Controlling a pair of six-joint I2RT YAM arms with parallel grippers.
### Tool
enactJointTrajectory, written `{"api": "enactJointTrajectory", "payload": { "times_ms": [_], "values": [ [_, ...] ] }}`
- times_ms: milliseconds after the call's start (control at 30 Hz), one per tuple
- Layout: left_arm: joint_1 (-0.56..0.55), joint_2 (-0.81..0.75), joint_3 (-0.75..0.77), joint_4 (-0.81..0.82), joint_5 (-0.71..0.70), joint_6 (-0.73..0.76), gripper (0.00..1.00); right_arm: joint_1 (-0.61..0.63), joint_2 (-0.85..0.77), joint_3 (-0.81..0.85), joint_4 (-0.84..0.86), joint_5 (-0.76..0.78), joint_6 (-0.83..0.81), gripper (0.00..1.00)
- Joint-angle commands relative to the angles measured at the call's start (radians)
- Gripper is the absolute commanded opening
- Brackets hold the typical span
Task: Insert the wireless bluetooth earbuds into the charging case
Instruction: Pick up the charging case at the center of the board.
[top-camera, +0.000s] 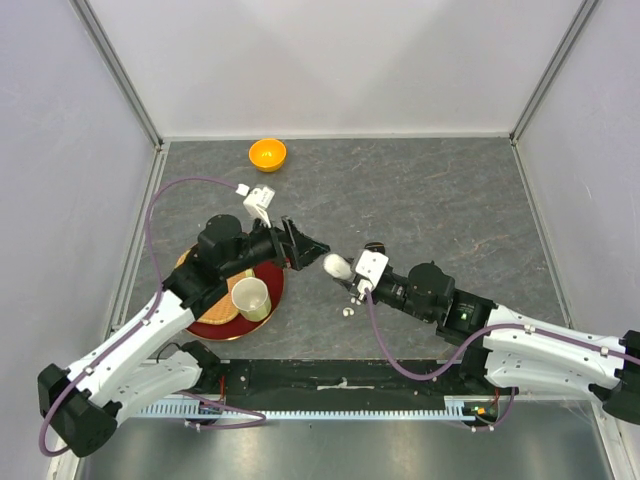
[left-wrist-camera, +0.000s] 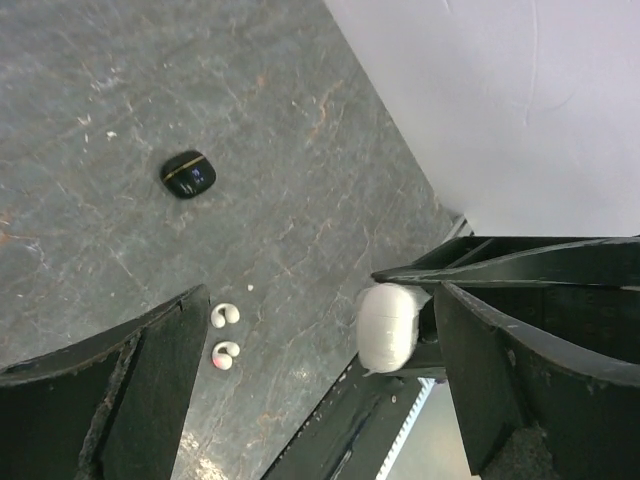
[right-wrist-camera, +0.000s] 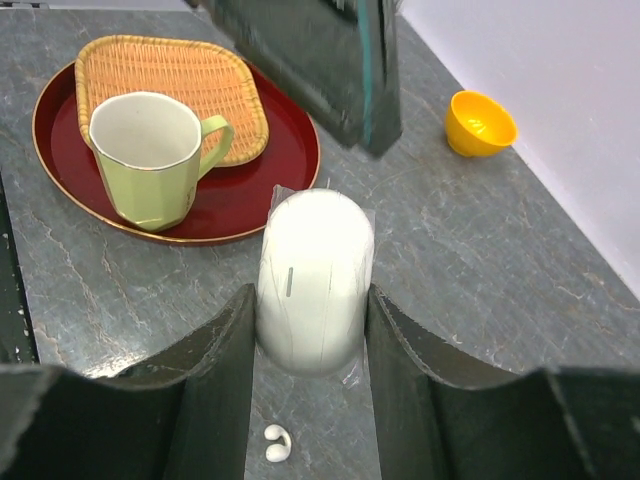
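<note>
On the table at 8 o'clock, you had one round dark-red tray (right-wrist-camera: 273, 195) carrying one square woven wicker mat (right-wrist-camera: 165, 75) and one pale-green ceramic mug (top-camera: 250, 298). One small orange bowl (top-camera: 267, 154) sat at 11 o'clock. Your left gripper (top-camera: 305, 247) hung spread wide, gripping nothing. Your right gripper (right-wrist-camera: 312, 300) pinched one closed white pebble-shaped charging case (right-wrist-camera: 315, 250). Two white earbuds (left-wrist-camera: 224, 316) lay on the grey stone-look tabletop (top-camera: 450, 200) at its 5 o'clock. One glossy black case (left-wrist-camera: 188, 174) lay well apart.
</note>
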Motion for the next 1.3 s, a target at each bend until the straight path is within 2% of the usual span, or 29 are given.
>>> {"api": "enactJointTrajectory", "payload": {
  "times_ms": [0,167,433,533,767,900,933,1100,1133,1167,1200,1267],
  "values": [
    [-0.001,0.047,0.054,0.052,0.113,-0.038,0.97,0.008,-0.036,0.029,0.005,0.01,-0.021,0.0],
    [-0.015,0.089,0.061,0.109,0.203,-0.04,0.93,0.008,-0.047,0.02,0.003,0.016,-0.024,0.0],
    [-0.058,0.133,0.068,0.112,0.286,-0.026,0.86,0.006,-0.044,0.008,0.026,0.03,-0.03,0.0],
    [-0.069,0.15,0.062,0.105,0.285,-0.031,0.8,0.006,-0.044,0.006,0.028,0.034,-0.031,0.0],
    [-0.09,0.195,0.082,0.095,0.294,-0.022,0.73,0.006,-0.05,-0.006,0.043,0.041,-0.01,0.0],
    [-0.106,0.213,0.09,0.095,0.289,-0.022,0.59,0.008,-0.053,-0.008,0.043,0.037,-0.004,0.0],
    [-0.107,0.218,0.091,0.095,0.288,-0.02,0.5,0.008,-0.053,-0.009,0.042,0.037,-0.004,0.0],
    [-0.115,0.222,0.091,0.095,0.286,-0.017,0.26,0.008,-0.053,-0.009,0.04,0.037,-0.005,0.0],
    [-0.113,0.224,0.09,0.094,0.285,-0.014,0.12,0.008,-0.053,-0.009,0.043,0.042,-0.001,0.02],
    [-0.115,0.222,0.09,0.091,0.277,-0.011,0.05,0.008,-0.051,-0.008,0.043,0.045,0.001,0.05],
    [-0.115,0.218,0.09,0.086,0.269,-0.008,0.02,0.006,-0.051,-0.006,0.046,0.047,0.004,0.14],
    [-0.115,0.207,0.084,0.086,0.246,-0.002,0.02,0.008,-0.053,0.0,0.046,0.06,0.018,0.22]
  ]
}}
